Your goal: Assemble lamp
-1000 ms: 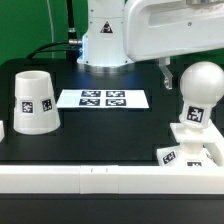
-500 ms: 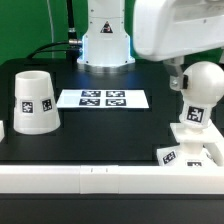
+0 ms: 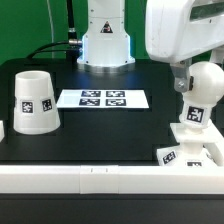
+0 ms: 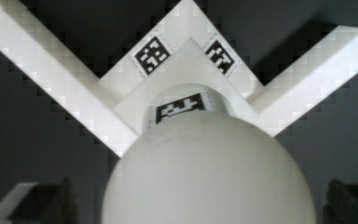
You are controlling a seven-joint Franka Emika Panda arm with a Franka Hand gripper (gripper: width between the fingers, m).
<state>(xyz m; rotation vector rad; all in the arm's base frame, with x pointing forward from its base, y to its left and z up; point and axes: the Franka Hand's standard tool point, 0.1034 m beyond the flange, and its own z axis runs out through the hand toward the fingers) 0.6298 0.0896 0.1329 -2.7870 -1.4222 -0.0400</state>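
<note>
The round-headed bulb [image 3: 203, 85] stands upright on the low square base [image 3: 195, 150] at the exterior view's right, near the front. My gripper [image 3: 186, 80] hangs close beside the bulb's head. In the wrist view the bulb [image 4: 202, 165] fills the space between my fingers [image 4: 30, 200], which stand on both sides of it without touching, so the gripper [image 4: 197, 200] is open. The base [image 4: 185, 72] with its tags shows beyond the bulb. The tapered shade [image 3: 35, 102] stands alone at the exterior view's left.
The marker board [image 3: 103, 98] lies flat at the middle back. A long white rail [image 3: 100, 178] runs along the table's front edge, just in front of the base. The arm's own pedestal [image 3: 105, 40] stands behind the marker board.
The arm has turned the gripper in place next to the bulb's head. Bulb, base and shade have not moved.
</note>
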